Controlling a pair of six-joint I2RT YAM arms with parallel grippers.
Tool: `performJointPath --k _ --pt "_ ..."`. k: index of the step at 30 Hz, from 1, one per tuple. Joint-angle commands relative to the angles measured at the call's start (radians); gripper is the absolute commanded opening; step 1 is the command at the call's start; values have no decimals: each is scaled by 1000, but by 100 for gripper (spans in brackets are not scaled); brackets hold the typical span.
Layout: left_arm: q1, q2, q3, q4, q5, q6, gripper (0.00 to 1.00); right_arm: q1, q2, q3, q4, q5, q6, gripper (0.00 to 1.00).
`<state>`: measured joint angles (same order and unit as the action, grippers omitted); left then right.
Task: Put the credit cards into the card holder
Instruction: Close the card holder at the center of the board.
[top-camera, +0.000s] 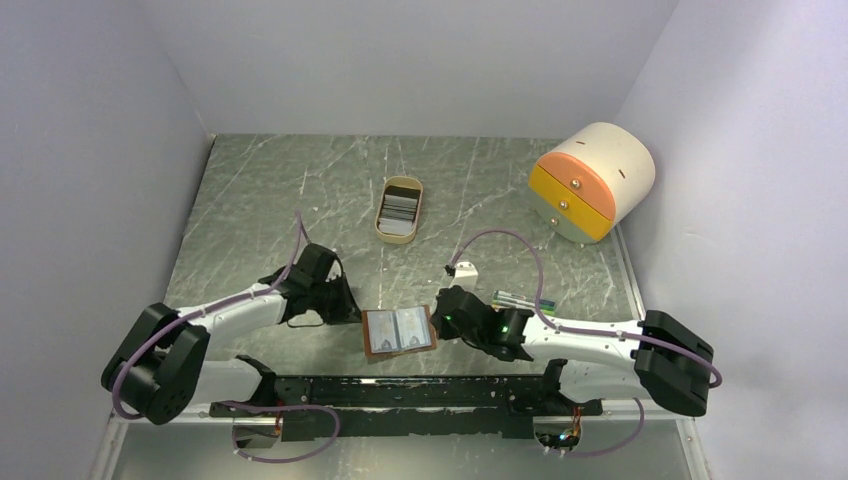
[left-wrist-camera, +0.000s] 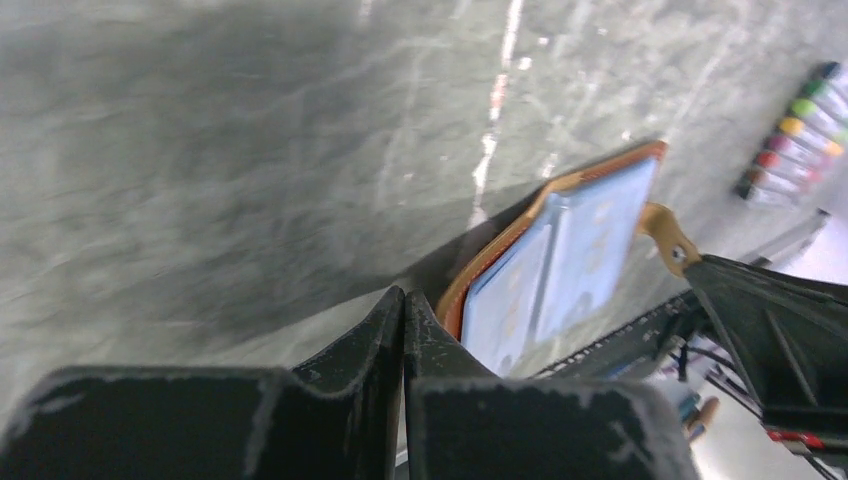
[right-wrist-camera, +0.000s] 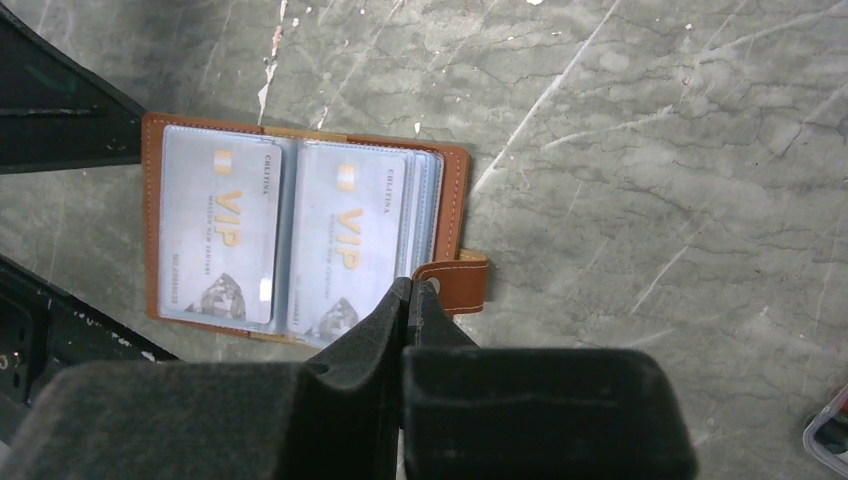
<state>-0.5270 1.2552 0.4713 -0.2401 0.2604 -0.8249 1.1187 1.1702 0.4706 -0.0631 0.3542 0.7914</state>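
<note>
Card holder (right-wrist-camera: 456, 200) open between claws, credit cards (right-wrist-camera: 215, 235) in its sleeves, left gripper (left-wrist-camera: 403, 295) fingers together beside its left edge, right gripper (right-wrist-camera: 412, 285) fingers together at snap tab (right-wrist-camera: 462, 282)

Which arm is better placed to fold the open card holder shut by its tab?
Probably right: the right gripper, shut, sits beside the snap tab on the card holder. The left gripper, also shut, is at the opposite edge.

Soft, even light: left wrist view blurred (card holder (left-wrist-camera: 590, 230) casting a dark shadow) — right wrist sharp.
</note>
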Motion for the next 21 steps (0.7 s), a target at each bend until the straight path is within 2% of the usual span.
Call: performJointPath --k 1,9,16,21 --pt "4 42 -10 202 174 -21 9 -3 -26 -12 28 16 20 0" --pt "-2 57 -37 425 377 -101 9 -3 -34 -24 63 1 29 0" --pt "-55 98 -46 569 402 -128 16 -3 -39 -44 89 7 41 0" --pt "-84 193 -18 612 416 -119 18 -3 -70 -52 70 32 56 0"
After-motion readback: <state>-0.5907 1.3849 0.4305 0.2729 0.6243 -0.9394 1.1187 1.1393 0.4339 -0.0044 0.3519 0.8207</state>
